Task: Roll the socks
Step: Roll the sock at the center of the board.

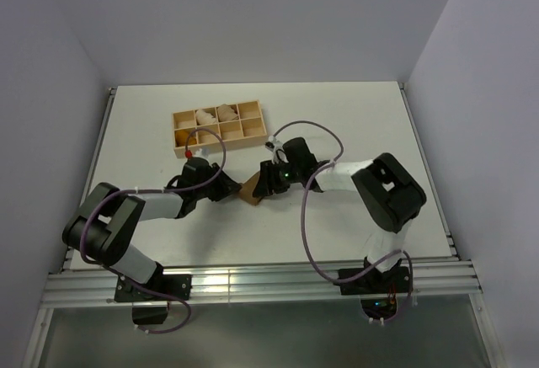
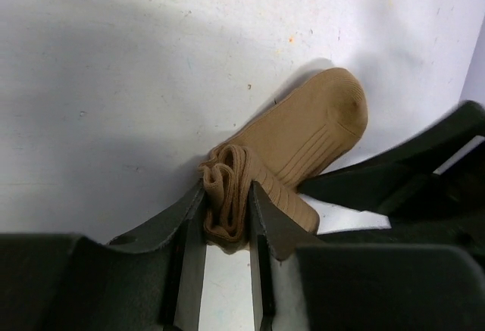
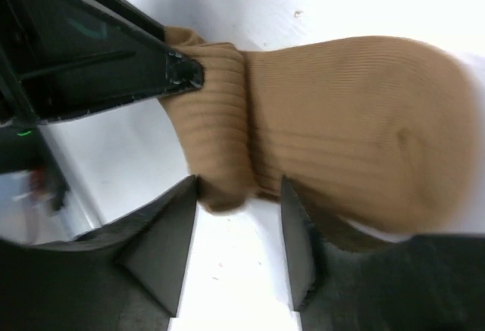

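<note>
The socks show as tan ribbed fabric [image 1: 251, 191] on the table between the two arms; I cannot tell whether it is one sock or two laid together. The toe end [image 2: 326, 119] lies flat, while the other end is rolled into a small wad [image 2: 225, 195]. My left gripper [image 2: 227, 188] is shut on that wad, one finger on each side. My right gripper [image 3: 239, 183] faces it from the other side with its jaws apart. The rolled edge [image 3: 216, 157] sits just at its fingertips and is not pinched. In the top view the left gripper [image 1: 234, 188] and right gripper [image 1: 263, 184] nearly meet.
A wooden compartment tray [image 1: 174, 130] stands behind the arms at the table's back left, with pale rolled bundles [image 1: 205, 118] in its far cells. The left gripper's dark finger [image 3: 114, 66] fills the upper left of the right wrist view. Walls close in the table on three sides.
</note>
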Robot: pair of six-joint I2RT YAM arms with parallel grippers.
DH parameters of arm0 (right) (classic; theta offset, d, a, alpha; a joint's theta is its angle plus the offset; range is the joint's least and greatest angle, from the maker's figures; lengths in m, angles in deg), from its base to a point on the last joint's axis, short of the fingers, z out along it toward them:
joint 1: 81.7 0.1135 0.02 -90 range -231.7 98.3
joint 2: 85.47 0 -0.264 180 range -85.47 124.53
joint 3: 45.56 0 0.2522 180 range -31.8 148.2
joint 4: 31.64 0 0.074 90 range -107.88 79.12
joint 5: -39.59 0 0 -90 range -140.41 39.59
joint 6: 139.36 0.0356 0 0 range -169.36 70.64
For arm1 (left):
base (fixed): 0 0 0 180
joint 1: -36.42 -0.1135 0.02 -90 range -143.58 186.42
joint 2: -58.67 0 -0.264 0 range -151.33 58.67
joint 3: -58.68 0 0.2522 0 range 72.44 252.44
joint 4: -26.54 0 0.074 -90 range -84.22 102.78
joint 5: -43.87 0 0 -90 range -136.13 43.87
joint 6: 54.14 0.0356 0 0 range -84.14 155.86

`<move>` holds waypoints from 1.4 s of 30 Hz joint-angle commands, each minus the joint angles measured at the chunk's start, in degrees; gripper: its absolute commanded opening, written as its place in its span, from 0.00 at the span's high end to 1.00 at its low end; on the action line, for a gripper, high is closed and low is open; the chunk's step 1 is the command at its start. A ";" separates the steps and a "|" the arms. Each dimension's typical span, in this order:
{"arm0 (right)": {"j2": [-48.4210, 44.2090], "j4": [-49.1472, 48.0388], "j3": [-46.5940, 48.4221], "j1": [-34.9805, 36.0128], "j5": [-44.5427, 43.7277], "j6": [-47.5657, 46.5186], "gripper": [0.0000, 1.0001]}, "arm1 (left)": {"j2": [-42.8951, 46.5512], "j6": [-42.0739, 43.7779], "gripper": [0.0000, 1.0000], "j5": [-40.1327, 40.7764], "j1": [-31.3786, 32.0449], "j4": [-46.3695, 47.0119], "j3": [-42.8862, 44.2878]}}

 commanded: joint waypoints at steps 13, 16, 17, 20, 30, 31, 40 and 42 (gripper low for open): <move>-13.79 11.76 2.69 23.63 -51.14 -23.24 0.33 | 1.85 4.83 0.88 2.93 1.19 -6.48 1.70; -10.98 11.94 4.88 27.68 -56.66 -26.92 0.33 | 1.94 4.91 0.89 2.84 1.36 -6.48 1.70; -10.19 11.94 5.50 28.57 -57.73 -27.72 0.33 | 1.94 5.00 0.89 2.92 1.45 -6.57 1.79; -6.32 13.26 8.49 31.21 -61.69 -30.35 0.33 | 1.85 5.09 0.89 2.84 1.63 -6.75 1.96; 2.56 15.37 12.89 32.54 -63.81 -32.73 0.34 | 1.59 5.18 0.89 2.40 1.80 -6.49 2.23; 3.00 15.46 13.15 32.54 -64.07 -32.73 0.35 | 1.59 5.18 0.89 2.22 1.80 -6.40 2.23; 6.87 18.09 13.33 32.54 -64.17 -30.80 0.47 | 2.11 4.74 0.89 2.40 1.89 -6.40 2.05; 6.44 18.36 12.89 32.62 -63.46 -29.49 0.55 | 2.29 3.78 0.88 2.57 1.89 -6.31 1.79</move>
